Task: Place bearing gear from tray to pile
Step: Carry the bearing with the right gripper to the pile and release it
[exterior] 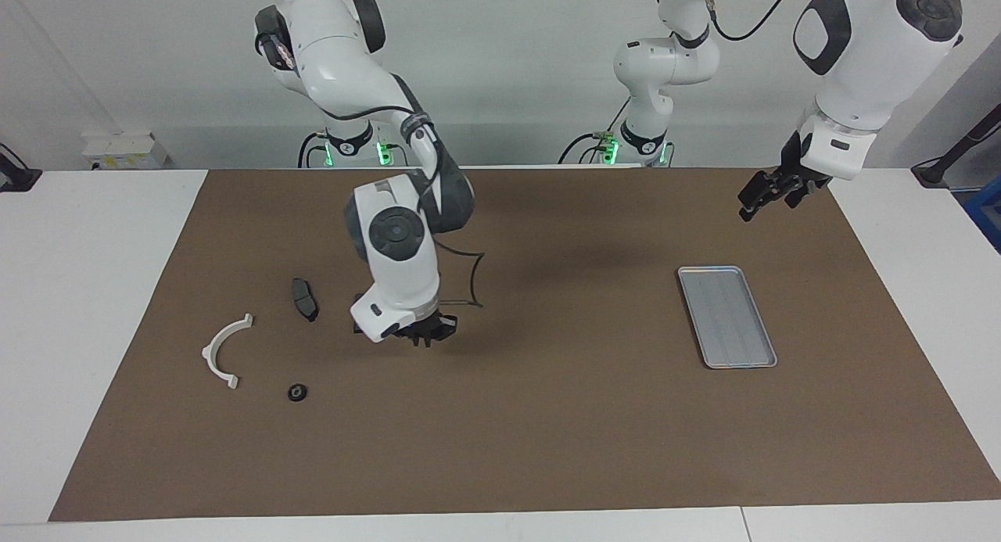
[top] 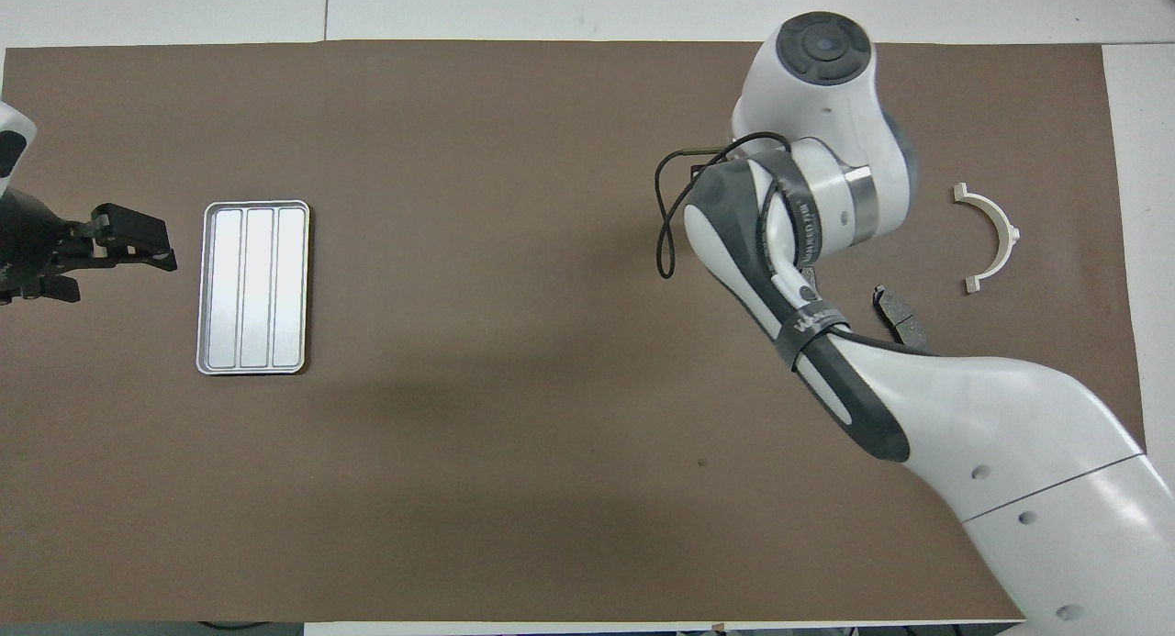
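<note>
Silver tray (exterior: 727, 316) lies bare toward the left arm's end of the brown mat (exterior: 547, 432); the gear (exterior: 297, 392) sits by the pile.
Right gripper (exterior: 426, 335) hangs low over the mat, grip unreadable. The gear lies at five o'clock from the white half-ring (exterior: 224, 349) in the facing view, near a grey pad (exterior: 304, 298). Left gripper (exterior: 762, 195) waits, raised, fingers wide open, holding nothing.

1. My surface (exterior: 47, 307) is white, with seams showing between its panels along the edge farther from me.
2. A large brown mat (exterior: 547, 432) covers most of it, leaving white margins at both ends.
3. A plain, pale grey-white wall (exterior: 532, 65) rises at my back.
4. A small white box (exterior: 123, 149) sits by the wall at my right arm's end.
5. The lighting is even, with soft shadows on the mat.
</note>
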Tool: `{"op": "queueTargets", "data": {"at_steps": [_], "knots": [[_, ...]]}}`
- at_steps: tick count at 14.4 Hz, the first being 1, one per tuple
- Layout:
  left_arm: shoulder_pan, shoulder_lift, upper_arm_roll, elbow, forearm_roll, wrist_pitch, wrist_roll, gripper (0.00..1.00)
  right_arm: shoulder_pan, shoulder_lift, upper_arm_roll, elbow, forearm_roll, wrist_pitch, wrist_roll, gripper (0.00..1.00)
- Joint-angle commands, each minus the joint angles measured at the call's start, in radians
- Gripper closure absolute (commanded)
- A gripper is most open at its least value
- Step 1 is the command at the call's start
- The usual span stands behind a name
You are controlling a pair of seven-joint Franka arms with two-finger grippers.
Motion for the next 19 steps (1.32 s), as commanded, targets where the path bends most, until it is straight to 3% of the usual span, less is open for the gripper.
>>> {"op": "queueTargets", "data": {"at_steps": [1,6,12,13,14,19], "knots": [[-0.016,-0.002,0.011,0.0,0.007,-0.012,0.002,0.0,-0.1,0.006,0.015,-0.007,0.0,0.077,-0.23,1.0],[-0.016,-0.002,0.011,0.0,0.007,-0.012,0.002,0.0,-0.165,0.012,0.015,-0.182,0.0,0.286,-0.334,1.0],[-0.014,-0.009,0.011,0.012,0.007,-0.004,0.016,0.0,-0.165,0.016,0.013,-0.204,-0.003,0.327,-0.352,1.0],[-0.013,-0.011,0.01,0.011,0.009,-0.004,0.017,0.0,-0.165,0.016,0.013,-0.204,-0.002,0.329,-0.344,0.13],[-0.013,-0.011,0.01,0.011,0.009,-0.003,0.019,0.0,-0.162,0.015,0.013,-0.2,-0.002,0.324,-0.344,0.0],[-0.007,-0.012,0.011,0.012,0.009,0.002,0.219,0.0,-0.165,0.013,0.011,-0.197,-0.002,0.326,-0.344,0.0]]}}
